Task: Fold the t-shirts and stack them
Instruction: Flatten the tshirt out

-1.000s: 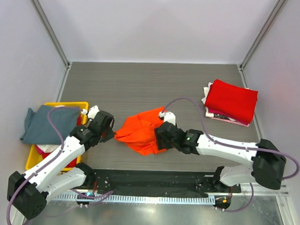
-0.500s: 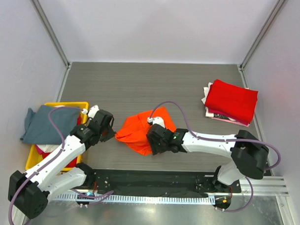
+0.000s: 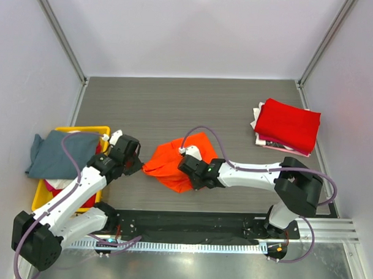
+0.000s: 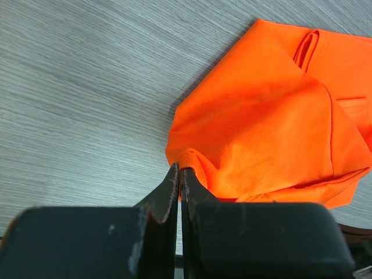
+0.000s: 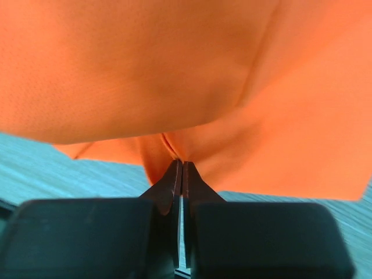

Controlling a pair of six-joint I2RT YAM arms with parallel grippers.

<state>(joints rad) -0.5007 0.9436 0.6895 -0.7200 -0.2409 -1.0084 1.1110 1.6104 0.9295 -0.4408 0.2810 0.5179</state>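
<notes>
Wrist views, left jaws, right jaws clenched on orange tee (image 4: 261, 116), red tee (image 3: 288, 124) overhead only

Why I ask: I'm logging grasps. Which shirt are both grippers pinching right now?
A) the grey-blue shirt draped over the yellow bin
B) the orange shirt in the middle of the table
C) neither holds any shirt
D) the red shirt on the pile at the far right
B: each wrist view shows closed fingers, the left gripper and the right gripper, pinching a fold of the orange shirt.
</notes>
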